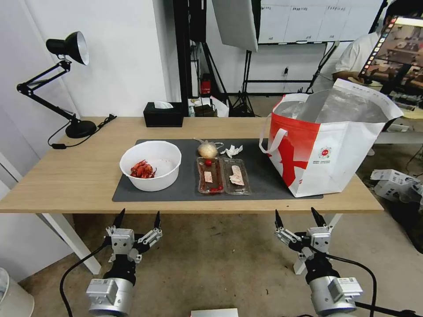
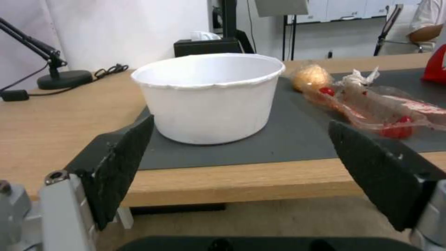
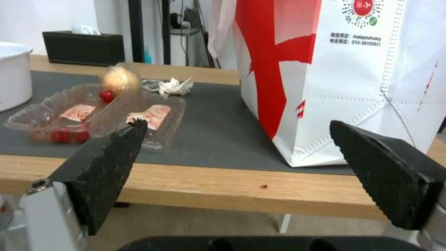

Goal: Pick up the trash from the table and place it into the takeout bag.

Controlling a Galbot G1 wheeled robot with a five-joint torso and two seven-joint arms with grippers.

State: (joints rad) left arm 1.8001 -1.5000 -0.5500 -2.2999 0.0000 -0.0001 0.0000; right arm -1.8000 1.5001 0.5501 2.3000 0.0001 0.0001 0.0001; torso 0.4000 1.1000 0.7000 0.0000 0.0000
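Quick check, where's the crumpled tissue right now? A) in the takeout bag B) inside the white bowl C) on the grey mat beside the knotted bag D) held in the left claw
C: the crumpled tissue lies on the grey mat next to the knotted bag, behind the clear tray; both claws, left claw and right claw, hang open and empty short of the table edge.

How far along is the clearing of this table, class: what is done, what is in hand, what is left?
Done: nothing yet. The white bowl, clear tray, knotted bag and crumpled tissue all lie on the mat beside the takeout bag. In hand: nothing; the left gripper and right gripper hang open, short of the table edge. Left: every piece.
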